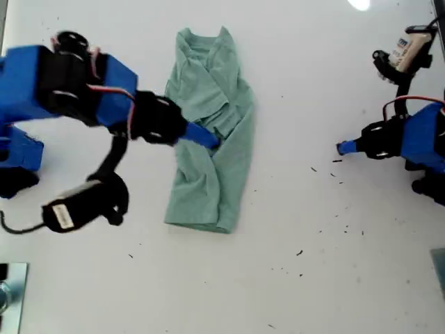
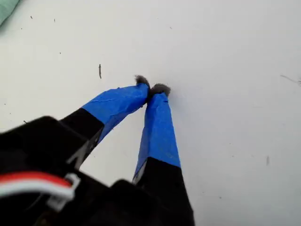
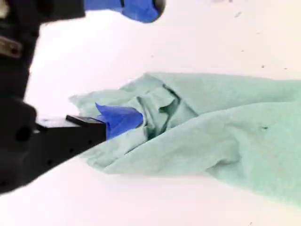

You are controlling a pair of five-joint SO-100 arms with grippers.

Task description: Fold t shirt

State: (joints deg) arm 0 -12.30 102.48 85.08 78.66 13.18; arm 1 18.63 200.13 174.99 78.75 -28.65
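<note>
The t shirt point(image 1: 226, 170) lies folded lengthwise on the white table, pale green, a little to the exterior view's left of centre. My second gripper point(image 1: 206, 138) reaches in from the exterior view's left and is over the shirt's middle. In the second wrist view it point(image 3: 149, 63) is open, with one blue fingertip point(image 3: 123, 118) above a bunched fold of the t shirt point(image 3: 225, 132) and the other held off the cloth. My first gripper point(image 1: 342, 147) is at the exterior view's right, shut point(image 2: 151, 89) over bare table, well away from the shirt; only a corner of the t shirt point(image 2: 5, 10) shows there.
Small dark specks point(image 1: 300, 252) dot the white table point(image 1: 306, 83) between shirt and first arm. A metallic object point(image 1: 10, 285) sits at the exterior view's bottom left corner. The second arm's black wrist camera point(image 1: 80, 207) hangs low beside the shirt.
</note>
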